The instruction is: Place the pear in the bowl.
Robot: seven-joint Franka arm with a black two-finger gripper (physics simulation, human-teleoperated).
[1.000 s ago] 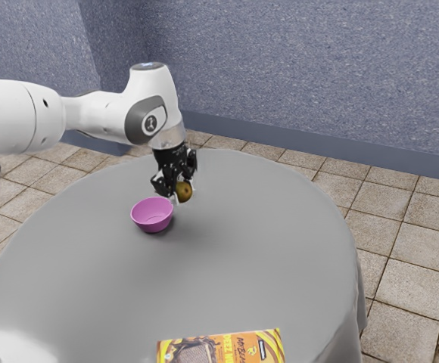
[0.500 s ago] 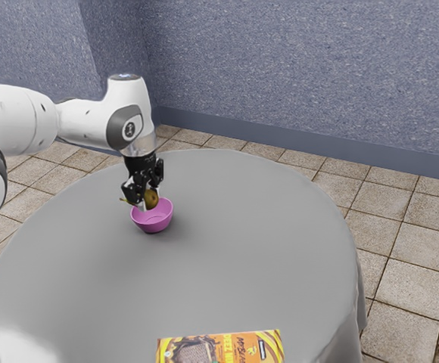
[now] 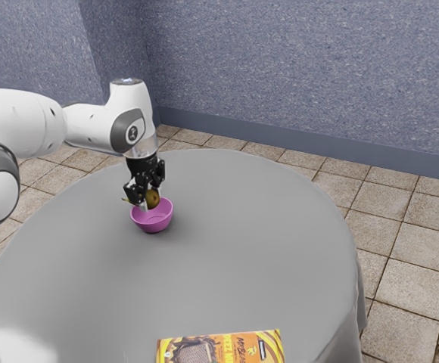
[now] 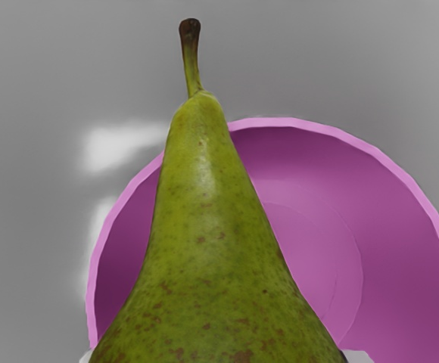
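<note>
– "gripping what?"
– "pinching the pear (image 4: pixel 204 227) from both sides with the gripper (image 3: pixel 151 202); holding it just above the pink bowl (image 3: pixel 153 224)."
– "resting on what?"
– "standing on a round, glossy grey table (image 3: pixel 235 265), bowl only. also seeing a bright package (image 3: pixel 219 349), beige floor tiles (image 3: pixel 412 291), a speckled blue wall (image 3: pixel 318 76)."

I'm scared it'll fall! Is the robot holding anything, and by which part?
Yes, the hand is holding the pear by its fat, round end, gripped from both sides. The narrow end with the stem sticks out free.
</note>
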